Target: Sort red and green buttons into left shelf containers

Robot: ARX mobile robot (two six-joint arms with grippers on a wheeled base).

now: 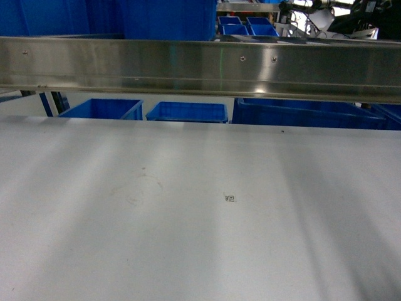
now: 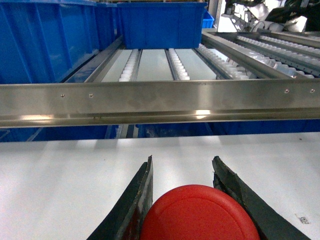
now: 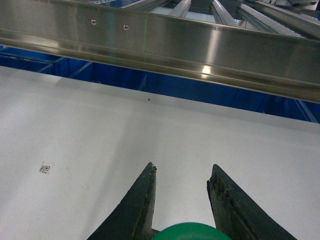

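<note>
In the left wrist view, a red button (image 2: 200, 215) with a domed cap fills the bottom of the frame. My left gripper (image 2: 182, 160) is shut on it, both black fingers pressed against the cap's sides. In the right wrist view, the cap of a green button (image 3: 192, 232) peeks up at the bottom edge, with my right gripper (image 3: 183, 167) shut on it. Both button bodies are hidden. Neither gripper shows in the head view. Blue shelf containers (image 2: 45, 40) stand on the left of the roller shelf, with another (image 2: 160, 22) at the back.
A steel rail (image 1: 200, 66) crosses the front of the shelf above the white table (image 1: 188, 207). Roller tracks (image 2: 175, 62) run back behind the rail. Blue bins (image 1: 188, 111) sit below the shelf, beyond the table's far edge. A small printed marker (image 1: 229, 198) lies on the table.
</note>
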